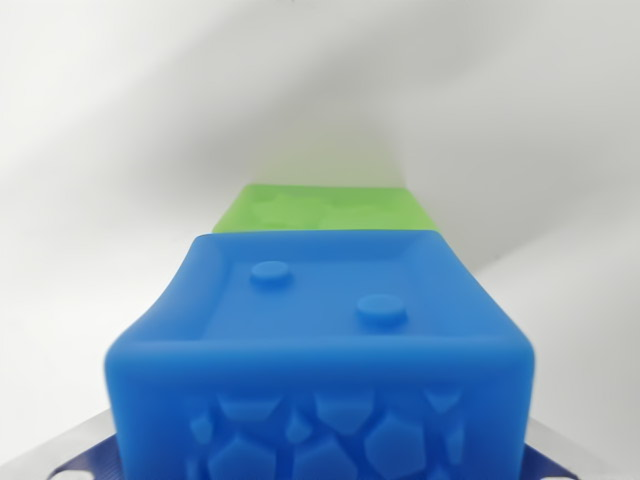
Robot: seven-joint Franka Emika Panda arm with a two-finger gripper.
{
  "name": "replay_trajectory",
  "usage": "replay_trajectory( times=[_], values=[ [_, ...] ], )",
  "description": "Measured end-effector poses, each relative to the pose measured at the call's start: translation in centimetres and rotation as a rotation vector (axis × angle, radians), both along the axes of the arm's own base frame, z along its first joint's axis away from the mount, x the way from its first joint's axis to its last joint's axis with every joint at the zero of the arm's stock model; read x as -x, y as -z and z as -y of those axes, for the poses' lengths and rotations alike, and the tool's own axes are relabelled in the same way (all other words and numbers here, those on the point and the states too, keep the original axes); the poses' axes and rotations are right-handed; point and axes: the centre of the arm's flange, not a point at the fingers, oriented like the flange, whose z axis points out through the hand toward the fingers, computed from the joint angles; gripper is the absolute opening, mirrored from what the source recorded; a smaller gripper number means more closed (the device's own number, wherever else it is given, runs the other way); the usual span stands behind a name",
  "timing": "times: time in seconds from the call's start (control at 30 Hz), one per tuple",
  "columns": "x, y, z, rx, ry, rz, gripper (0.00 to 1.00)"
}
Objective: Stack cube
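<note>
Background: white table [120, 120], softly shadowed, fills everything behind the cubes.
Blue cube: blue cube [320, 340] sits large in the wrist view's lower centre, two raised studs on its recessed top, pebbled face towards the camera.
Green cube: green cube [325, 208] peeks out at 12 o'clock from the blue one, behind it; touching or apart cannot be told.
Claw: only grey and blue slivers show at the bottom corners; whether the claw is apart, together or clamped cannot be told.
Key relation: both cubes line up along the 6-to-12 axis.
Orientation: blue cube squarely faces the camera; no long axis.
</note>
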Motion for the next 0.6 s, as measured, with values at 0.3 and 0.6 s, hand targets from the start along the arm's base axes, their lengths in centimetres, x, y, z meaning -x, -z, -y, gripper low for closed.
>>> replay_trajectory(
  times=[0.3,0.6],
  values=[
    [-0.01,0.11,-0.01,0.0,0.0,0.0,1.0],
    [-0.02,0.1,-0.01,0.0,0.0,0.0,1.0]
  ],
)
